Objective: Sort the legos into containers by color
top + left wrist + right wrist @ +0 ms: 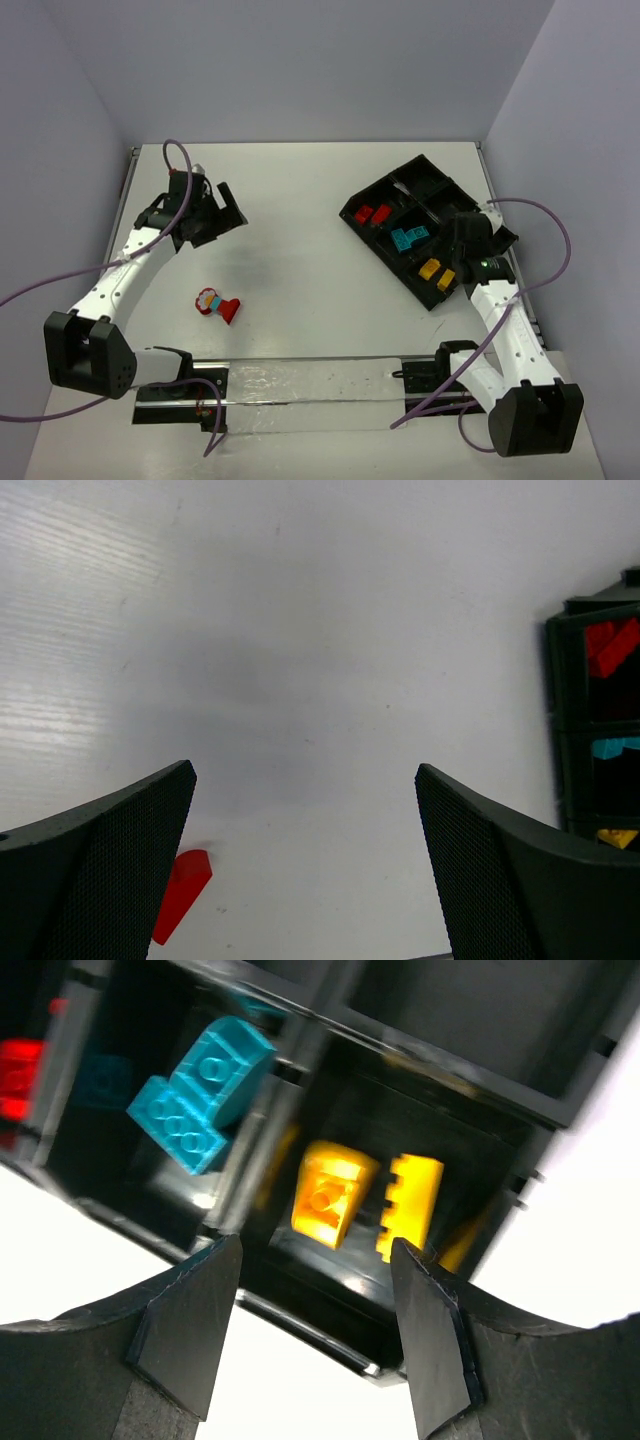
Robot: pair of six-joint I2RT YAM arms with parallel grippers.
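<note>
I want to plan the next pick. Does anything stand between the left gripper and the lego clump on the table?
Nothing visible does. Only bare table lies between the open left gripper and the lego clump.

Both the left arm [118,278] and right arm [512,335] are skinny white tubes with chunky black joints, and purple cables [562,250] loop behind the fingers. The left fingers [115,865] are black with a fine mesh texture, the right pads [190,1332] smooth and flat.

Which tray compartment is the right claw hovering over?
The one with two yellow bricks, at the end of the tray nearest the arms; red bricks and blue bricks sit in compartments further along.
</note>
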